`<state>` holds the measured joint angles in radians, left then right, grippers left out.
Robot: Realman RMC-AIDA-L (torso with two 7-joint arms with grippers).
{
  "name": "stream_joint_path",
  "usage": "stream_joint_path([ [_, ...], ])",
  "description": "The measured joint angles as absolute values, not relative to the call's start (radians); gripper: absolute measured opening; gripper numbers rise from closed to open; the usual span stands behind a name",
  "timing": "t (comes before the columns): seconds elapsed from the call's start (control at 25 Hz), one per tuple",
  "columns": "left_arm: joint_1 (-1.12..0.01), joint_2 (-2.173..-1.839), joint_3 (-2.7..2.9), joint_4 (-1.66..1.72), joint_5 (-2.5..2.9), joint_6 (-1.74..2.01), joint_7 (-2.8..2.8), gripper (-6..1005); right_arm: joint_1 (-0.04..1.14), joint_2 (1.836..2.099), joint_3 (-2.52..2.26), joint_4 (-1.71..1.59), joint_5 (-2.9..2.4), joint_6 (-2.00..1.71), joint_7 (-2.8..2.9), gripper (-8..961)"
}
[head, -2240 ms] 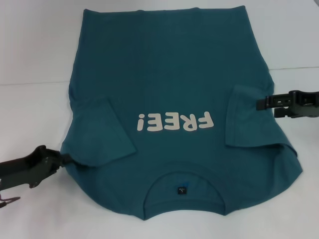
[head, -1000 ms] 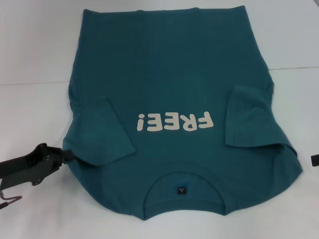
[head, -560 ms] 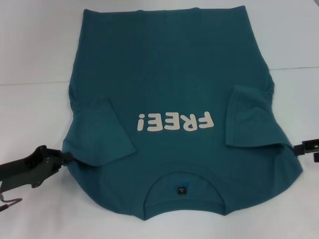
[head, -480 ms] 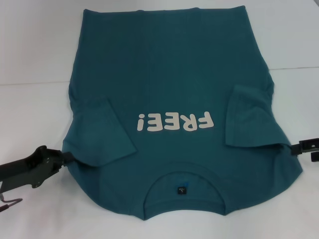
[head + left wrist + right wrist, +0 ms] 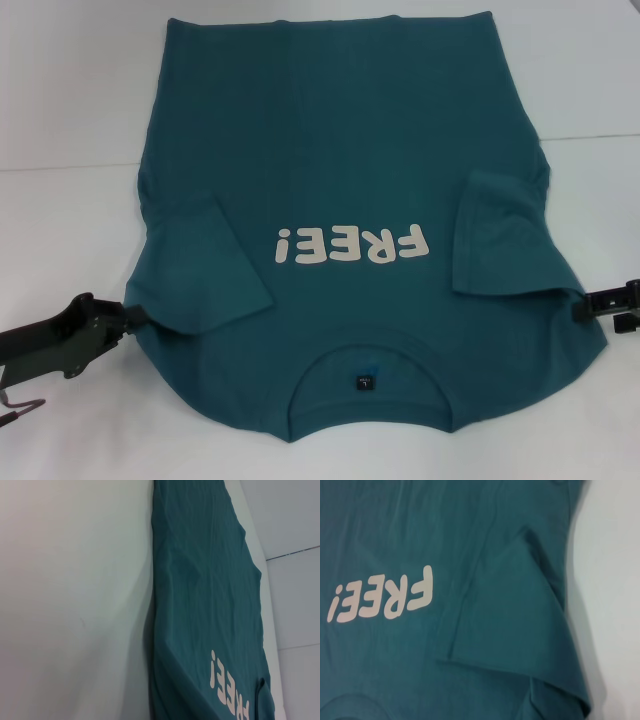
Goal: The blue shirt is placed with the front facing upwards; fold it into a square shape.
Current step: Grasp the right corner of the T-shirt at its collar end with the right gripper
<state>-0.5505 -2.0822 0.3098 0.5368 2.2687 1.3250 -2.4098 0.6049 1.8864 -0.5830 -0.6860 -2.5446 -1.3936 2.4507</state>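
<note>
Both grippers sit low at the shirt's near corners, one on each side. We see the left gripper (image 5: 125, 316) at the left shoulder edge of the blue shirt (image 5: 340, 160), its tip touching the cloth just beside the folded-in left sleeve (image 5: 205, 265); its fingers are pinching the fabric. Its arm lies low and nearly flat, running in from the left edge of the head view. We see the right gripper (image 5: 582, 306) at the right shoulder edge, its arm entering level from the right border; whether it grips the cloth is unclear to us.

From the head view we get the whole shirt spread front-up on the white table (image 5: 70, 90), collar toward the robot, hem far away, both sleeves turned inward over the chest. Only that view shows the neck label (image 5: 366, 381) inside the collar. The left wrist view gives us the shirt's long left side edge against the table and part of the white print (image 5: 227, 690), but neither gripper. The right wrist view brings us close to the right sleeve (image 5: 512, 610), showing its hem lying just beside the print (image 5: 382, 597).
</note>
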Motion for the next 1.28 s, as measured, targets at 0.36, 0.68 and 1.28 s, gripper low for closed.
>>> stream_joint_path([
  [0.36,-0.551,-2.084,0.308,0.537,2.269,1.323,-2.41,47,0.623,1.903,-0.59,-0.685,-2.546,-1.369,2.452,857],
  [0.68,-0.551,-2.083,0.308,0.537,2.269,1.323,-2.41,48,0.632,1.905,-0.597,-0.682,-2.577,-1.367,2.466,857],
  [1.28,-0.556,-2.086,0.308,0.537,2.269,1.313,-2.411,49,0.656,1.918,-0.621,-0.642,-2.586,-1.308,2.467,856],
])
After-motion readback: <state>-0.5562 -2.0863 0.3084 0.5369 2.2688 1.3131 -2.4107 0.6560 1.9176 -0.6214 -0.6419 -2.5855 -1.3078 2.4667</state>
